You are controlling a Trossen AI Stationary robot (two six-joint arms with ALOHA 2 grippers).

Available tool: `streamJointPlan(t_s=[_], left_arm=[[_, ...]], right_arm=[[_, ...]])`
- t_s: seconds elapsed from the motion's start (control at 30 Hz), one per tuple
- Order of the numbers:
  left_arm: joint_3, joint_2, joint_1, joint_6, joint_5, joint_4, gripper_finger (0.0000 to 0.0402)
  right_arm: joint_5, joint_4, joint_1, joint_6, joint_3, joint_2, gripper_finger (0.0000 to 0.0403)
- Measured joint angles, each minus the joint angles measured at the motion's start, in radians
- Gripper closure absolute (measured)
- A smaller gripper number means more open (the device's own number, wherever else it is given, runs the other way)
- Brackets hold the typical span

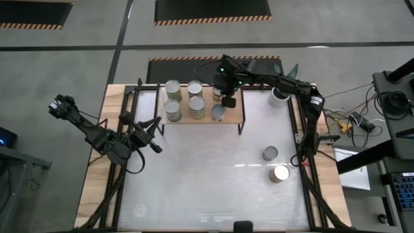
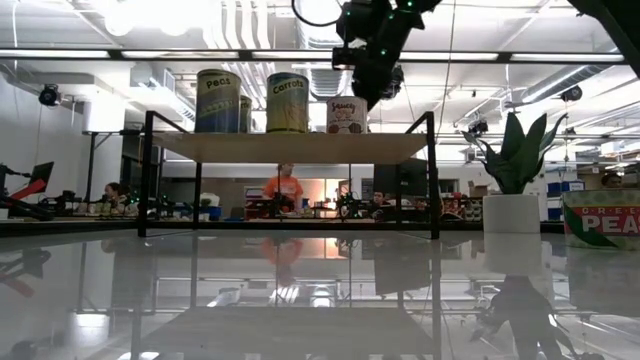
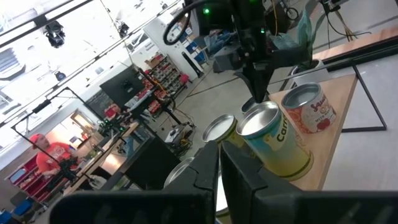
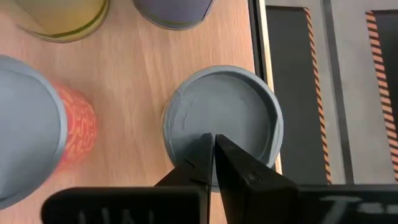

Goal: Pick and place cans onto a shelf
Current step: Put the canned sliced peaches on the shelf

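The shelf stands at the table's far middle, with several cans on its wooden top board. My right gripper is shut and points down over the grey lid of the far right can, which stands upright near the board's far right corner. In the low view this gripper hangs over the shelf's right part, behind the red-labelled can. Two more cans stand on the table at the right; one has a shinier lid. My left gripper waits shut at the table's left, level with the shelf's left end. My right gripper's shut fingers point down from above over the middle of the can's lid. I cannot tell whether they touch the lid. The can stands upright on the shelf board.
A white pot with a green plant stands right of the shelf. A green "Peas" can shows at the low view's right. The shelf's black frame legs reach down to the table. People sit in the room beyond the table.
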Motion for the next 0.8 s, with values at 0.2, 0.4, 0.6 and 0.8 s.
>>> streamJointPlan(t_s=[0.2, 0.4, 0.6, 0.8], left_arm=[[0.0, 0.0, 0.0, 0.0, 0.0, 0.0, 0.0402], [0.0, 0.0, 0.0, 0.0, 0.0, 0.0, 0.0402], [0.0, 0.0, 0.0, 0.0, 0.0, 0.0, 0.0402], [0.0, 0.0, 0.0, 0.0, 0.0, 0.0, 0.0402]], right_arm=[[-0.007, -0.005, 0.012, 0.004, -0.013, -0.003, 0.0392], [-0.012, -0.019, 0.038, 0.005, 0.01, -0.001, 0.0392], [-0.015, -0.02, 0.063, 0.014, 0.008, 0.0, 0.0392], [-0.011, -0.041, 0.072, 0.032, 0.009, -0.001, 0.0392]])
